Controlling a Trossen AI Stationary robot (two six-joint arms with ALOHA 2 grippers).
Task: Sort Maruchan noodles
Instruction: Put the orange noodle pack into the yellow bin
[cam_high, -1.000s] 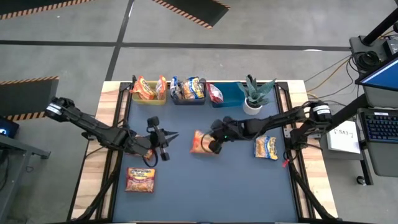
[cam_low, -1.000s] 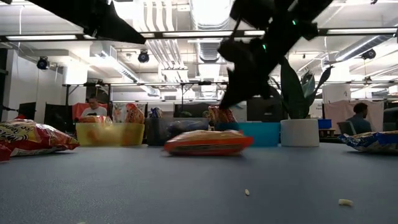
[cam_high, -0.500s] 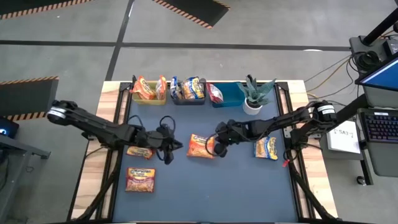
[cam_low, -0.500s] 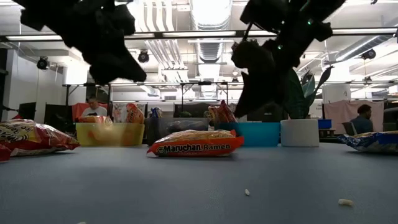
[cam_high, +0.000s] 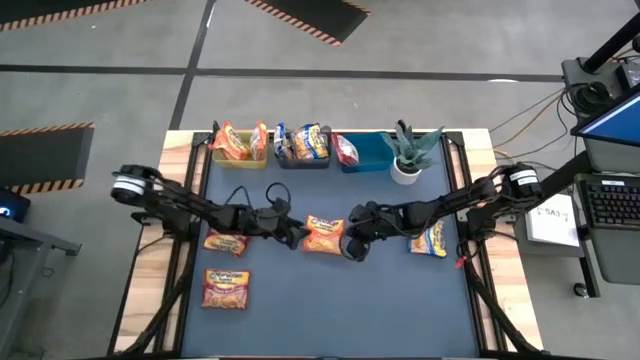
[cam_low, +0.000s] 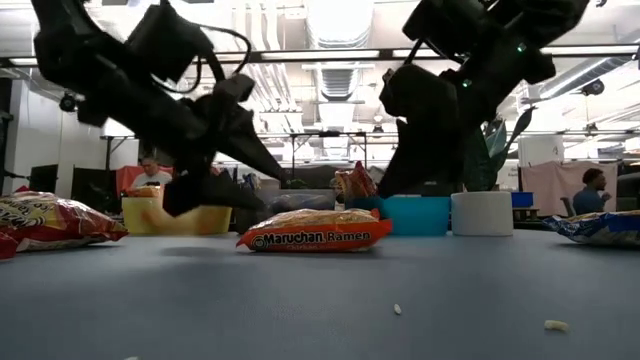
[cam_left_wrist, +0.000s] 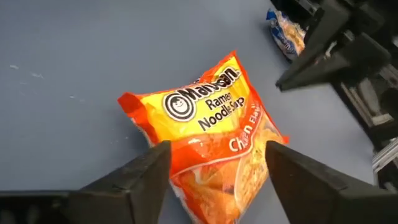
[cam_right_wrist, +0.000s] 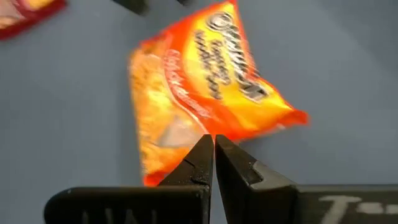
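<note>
An orange Maruchan noodle packet (cam_high: 323, 234) lies flat on the blue table top, label up (cam_left_wrist: 205, 112). My left gripper (cam_high: 297, 236) hovers at its left end, open, one finger on either side of the packet (cam_left_wrist: 216, 149), touching nothing that I can see. My right gripper (cam_high: 350, 245) is shut at the packet's right side, its tips (cam_right_wrist: 213, 146) at the packet's edge. Other packets lie loose: an orange one (cam_high: 224, 242), a red one (cam_high: 225, 288) and a yellow-and-blue one (cam_high: 428, 238). My right gripper's shut fingertips (cam_right_wrist: 205, 155) stand at the orange packet's right-hand edge (cam_right_wrist: 214, 127), coming in slanting down from the table's right. Whether they touch it I cannot tell. The packet lies flat on the table.
At the far edge stand a yellow-green bin (cam_high: 240, 150), a grey bin (cam_high: 303, 150) and a blue bin (cam_high: 365, 152), each holding packets, with a potted plant (cam_high: 406, 165) beside them. Small crumbs (cam_low: 397, 309) lie on the near table top.
The orange packet, tilted and moving a second ago beside my shut right gripper, has settled flat with its label up. My left gripper has gone toward the table's right, up to the packet's left end, and has opened. My right gripper has drawn slightly toward the near edge.
</note>
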